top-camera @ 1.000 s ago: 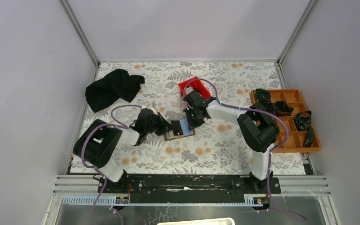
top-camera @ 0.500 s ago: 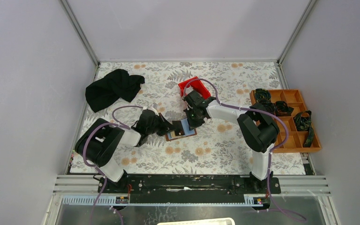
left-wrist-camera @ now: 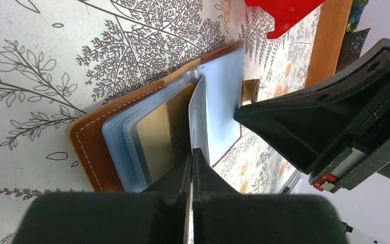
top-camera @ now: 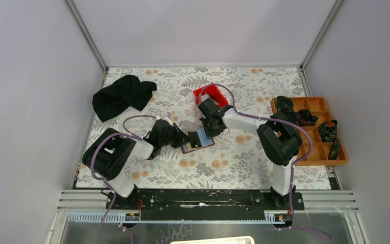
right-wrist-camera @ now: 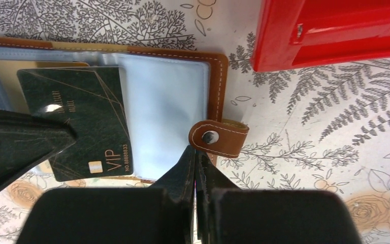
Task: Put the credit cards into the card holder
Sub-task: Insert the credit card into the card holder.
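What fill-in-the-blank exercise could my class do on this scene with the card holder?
The open card holder is made of ___ leather.
The dark card held over it bears the letters ___.
The plastic bin beside the card holder is ___.
The crumpled cloth at the far left is ___.
Missing words: brown; VIP; red; black.

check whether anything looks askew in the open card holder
The dark VIP card is slightly crooked over the open card holder, its edges not parallel with the sleeves. It is tilted, pinched by the left hand. Nothing looks damaged.
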Robot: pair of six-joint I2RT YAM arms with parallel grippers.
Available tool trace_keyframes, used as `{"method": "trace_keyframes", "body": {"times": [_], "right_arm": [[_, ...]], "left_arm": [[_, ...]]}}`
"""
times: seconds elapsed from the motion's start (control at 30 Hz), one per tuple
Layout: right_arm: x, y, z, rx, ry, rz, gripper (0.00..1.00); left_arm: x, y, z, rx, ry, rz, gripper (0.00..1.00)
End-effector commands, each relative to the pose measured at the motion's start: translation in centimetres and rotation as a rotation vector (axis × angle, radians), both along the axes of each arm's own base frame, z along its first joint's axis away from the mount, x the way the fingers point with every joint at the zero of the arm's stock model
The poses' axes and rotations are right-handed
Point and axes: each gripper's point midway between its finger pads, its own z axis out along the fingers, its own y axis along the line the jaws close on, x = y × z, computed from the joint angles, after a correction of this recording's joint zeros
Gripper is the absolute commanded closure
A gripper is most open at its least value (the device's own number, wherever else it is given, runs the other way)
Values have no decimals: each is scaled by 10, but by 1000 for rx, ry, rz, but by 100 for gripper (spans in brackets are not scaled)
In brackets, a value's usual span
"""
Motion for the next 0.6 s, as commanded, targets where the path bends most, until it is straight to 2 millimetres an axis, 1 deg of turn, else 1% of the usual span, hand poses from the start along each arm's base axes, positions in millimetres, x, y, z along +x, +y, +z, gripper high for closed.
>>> {"method": "trace_keyframes", "body": {"times": [0.0, 0.17, 0.37, 0.57], "right_arm": [[14, -29, 2, -149, -72, -15, 100], [15, -34, -1, -184, -79, -11, 100], [4, -29, -13, -160, -16, 24, 100], [-3, -25, -17, -135, 18, 34, 100]], "left_arm": [[-20, 13, -34, 99, 85, -2, 100], [-19, 13, -34, 102, 86, -2, 100], [-18, 12, -35, 91, 90, 0, 100], [-16, 7, -35, 48, 104, 18, 100]]}}
